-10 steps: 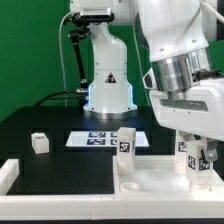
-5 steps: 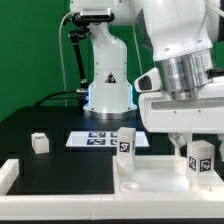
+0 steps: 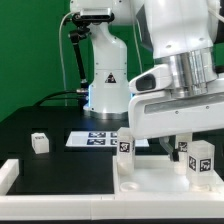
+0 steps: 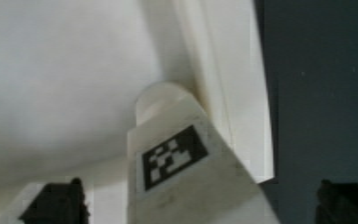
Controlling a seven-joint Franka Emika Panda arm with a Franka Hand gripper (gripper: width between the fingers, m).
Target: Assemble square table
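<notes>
The white square panel [image 3: 158,178] lies with its rimmed underside up at the front right of the exterior view. Three white tagged legs stand on it, one on the left, one at the back [image 3: 126,143] and one on the right [image 3: 201,158]. A fourth small leg [image 3: 40,142] lies on the black table at the exterior view's left. My gripper [image 3: 186,142] hangs open just above and beside the right leg. In the wrist view that leg [image 4: 179,150] stands by the panel's rim [image 4: 220,70], between my gripper's [image 4: 202,203] spread fingertips [image 4: 59,203], which do not touch it.
The marker board [image 3: 98,139] lies flat on the black table behind the panel. A long white bar [image 3: 12,174] edges the table's front left. The robot's base [image 3: 108,85] stands at the back, in front of a green wall.
My gripper has turned and opened wider beside the right leg. The leg stays standing on the panel.
</notes>
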